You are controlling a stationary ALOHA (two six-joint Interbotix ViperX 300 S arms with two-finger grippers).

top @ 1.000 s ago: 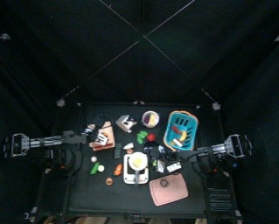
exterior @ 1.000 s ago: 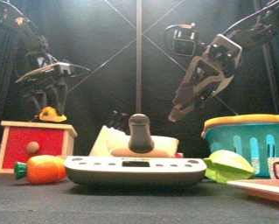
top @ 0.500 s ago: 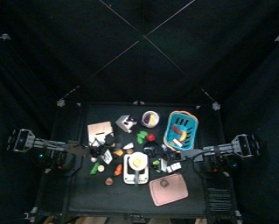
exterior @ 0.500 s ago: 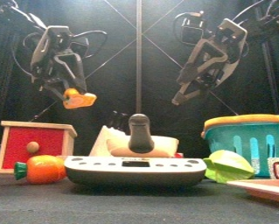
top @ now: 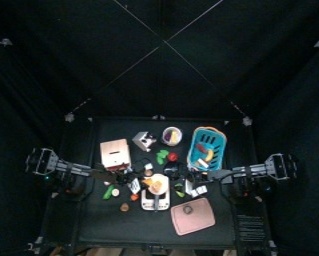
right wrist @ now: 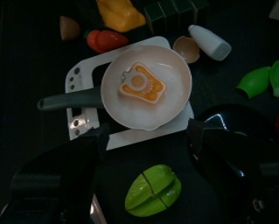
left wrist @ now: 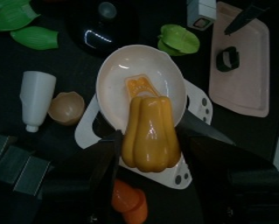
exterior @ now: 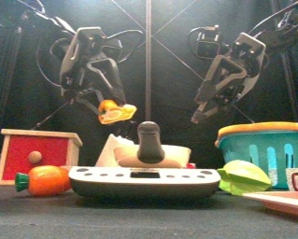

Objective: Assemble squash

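Note:
My left gripper (exterior: 110, 108) is shut on a yellow-orange squash half (exterior: 115, 113) and holds it in the air to the left of the pan's dark handle (exterior: 149, 140). The left wrist view shows this squash half (left wrist: 149, 122) between the jaws, just over the white pan (left wrist: 115, 66). A second squash half (left wrist: 142, 86) lies in that pan, also seen as an orange piece (right wrist: 142, 83) in the right wrist view. My right gripper (exterior: 197, 116) hangs open above the table's right side, with nothing in it.
The pan sits on a grey-white toy stove (exterior: 145, 179). A red box (exterior: 39, 149) and an orange carrot (exterior: 45, 179) are at the left. A teal basket (exterior: 263, 147), a green piece (exterior: 245, 175) and a pink board (left wrist: 247, 61) are at the right.
My left gripper carried the squash half rightward, from above the red box toward the pan. The right gripper shifted slightly.

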